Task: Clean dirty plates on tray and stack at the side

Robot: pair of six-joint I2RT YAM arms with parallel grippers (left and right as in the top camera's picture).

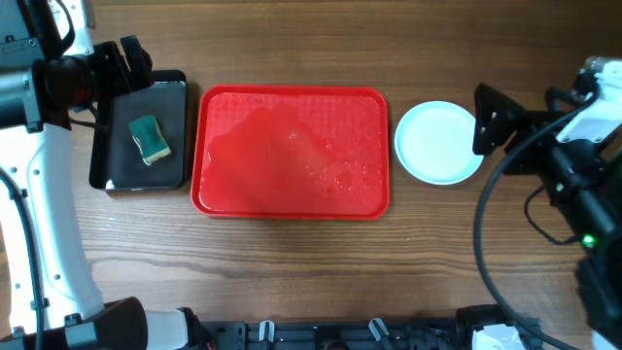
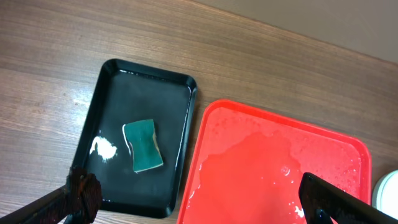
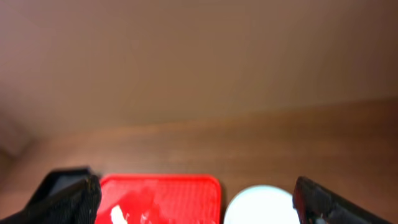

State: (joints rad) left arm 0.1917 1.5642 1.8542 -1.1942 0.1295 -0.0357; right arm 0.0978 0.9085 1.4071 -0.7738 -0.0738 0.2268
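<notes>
Resting on the table, the plates showed as one pale disc just right of the wet red tray. Left claw hung wide open, gripping nothing, above the black bin with its green sponge. A white glint lay beside the sponge. Right claw gaped empty too, near the plates.

Left arm at 9 o'clock: white tubes, black joints. Right arm at 3 o'clock: white shell, looping black cables, small green light. Left hand and right hand: matte black.
</notes>
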